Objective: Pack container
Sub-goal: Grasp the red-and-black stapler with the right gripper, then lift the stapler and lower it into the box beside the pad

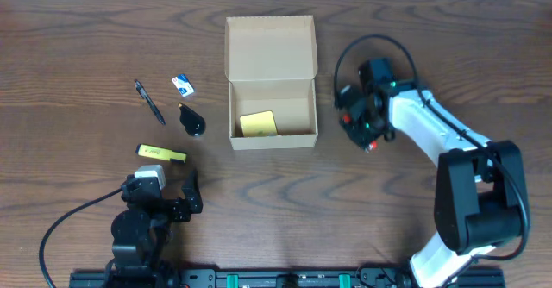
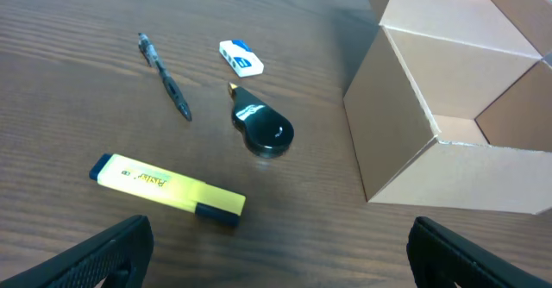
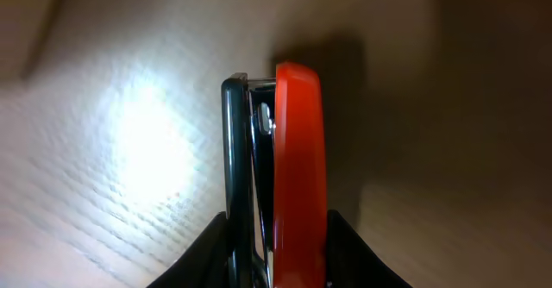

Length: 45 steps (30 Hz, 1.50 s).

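The container point(image 1: 271, 83), a plain tan cardboard box, stands on the bench point(image 1: 86, 46) toward 12 o'clock from the bench centre in the overhead view. It is open, with the hinged flap lid laid back toward 12 o'clock. One item lies inside it: a yellow sticky-note pad point(image 1: 258, 123), flat on the floor of the box in the 7 o'clock corner, against the front wall. The rest of the box floor shows bare cardboard. Four items lie outside on the bench, at 9 o'clock of the container and apart from one another: a dark pen point(image 1: 149, 102) lying diagonally, a small white-and-blue eraser point(image 1: 182, 84), a glossy black teardrop-shaped object point(image 1: 192, 120) nearest the box, and a yellow highlighter point(image 1: 161, 153) with a dark cap at 8 o'clock. The left tool point(image 2: 280, 229) sits low at 7 o'clock of the container, near the highlighter. Its jaws are spread wide with nothing between them. The right tool point(image 1: 369, 137) is at 3 o'clock of the container, beside its right wall but apart from it. The right wrist view shows it closed on a red-and-grey stapler point(image 3: 297, 150), one finger pressed to each side. Whether the stapler rests on the bench or is lifted off it cannot be determined.
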Tool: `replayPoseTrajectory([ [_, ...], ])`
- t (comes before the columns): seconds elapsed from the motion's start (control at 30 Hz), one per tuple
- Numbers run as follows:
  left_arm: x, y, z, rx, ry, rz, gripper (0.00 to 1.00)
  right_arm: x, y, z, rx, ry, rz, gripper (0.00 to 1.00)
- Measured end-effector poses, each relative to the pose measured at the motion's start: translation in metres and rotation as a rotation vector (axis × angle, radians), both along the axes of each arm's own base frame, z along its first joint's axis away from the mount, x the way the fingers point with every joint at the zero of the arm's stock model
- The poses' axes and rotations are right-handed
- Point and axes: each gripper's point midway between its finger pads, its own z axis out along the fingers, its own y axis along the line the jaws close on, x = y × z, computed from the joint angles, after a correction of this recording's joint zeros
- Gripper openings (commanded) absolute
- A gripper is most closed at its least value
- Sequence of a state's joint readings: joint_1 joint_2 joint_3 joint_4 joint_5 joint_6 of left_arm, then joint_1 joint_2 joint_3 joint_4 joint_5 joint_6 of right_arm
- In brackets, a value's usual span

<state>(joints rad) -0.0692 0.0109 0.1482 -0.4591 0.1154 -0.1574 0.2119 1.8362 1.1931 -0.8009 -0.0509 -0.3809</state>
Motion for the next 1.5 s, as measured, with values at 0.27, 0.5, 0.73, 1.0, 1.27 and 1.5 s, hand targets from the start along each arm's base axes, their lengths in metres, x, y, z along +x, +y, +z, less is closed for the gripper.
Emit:
replayPoseTrajectory([
  [0.27, 0.000, 0.000, 0.000, 0.000, -0.001, 0.000, 0.95, 0.084, 0.006, 0.106, 0.016, -0.266, -0.106, 0.01],
  [0.5, 0.000, 0.000, 0.000, 0.000, 0.000, 0.000, 0.95, 0.121, 0.045, 0.171, 0.122, -0.479, 0.126, 0.01],
  [0.73, 0.000, 0.000, 0.000, 0.000, 0.000, 0.000, 0.95, 0.085, 0.128, 0.171, 0.202, -0.471, 0.522, 0.01],
  [1.0, 0.000, 0.000, 0.000, 0.000, 0.000, 0.000, 0.95, 0.061, 0.173, 0.173, 0.192, -0.517, 0.824, 0.01],
  [1.27, 0.000, 0.000, 0.000, 0.000, 0.000, 0.000, 0.95, 0.062, 0.191, 0.172, 0.240, -0.560, 0.926, 0.01],
  [1.5, 0.000, 0.000, 0.000, 0.000, 0.000, 0.000, 0.95, 0.050, 0.219, 0.147, 0.287, -0.508, 0.985, 0.01],
])
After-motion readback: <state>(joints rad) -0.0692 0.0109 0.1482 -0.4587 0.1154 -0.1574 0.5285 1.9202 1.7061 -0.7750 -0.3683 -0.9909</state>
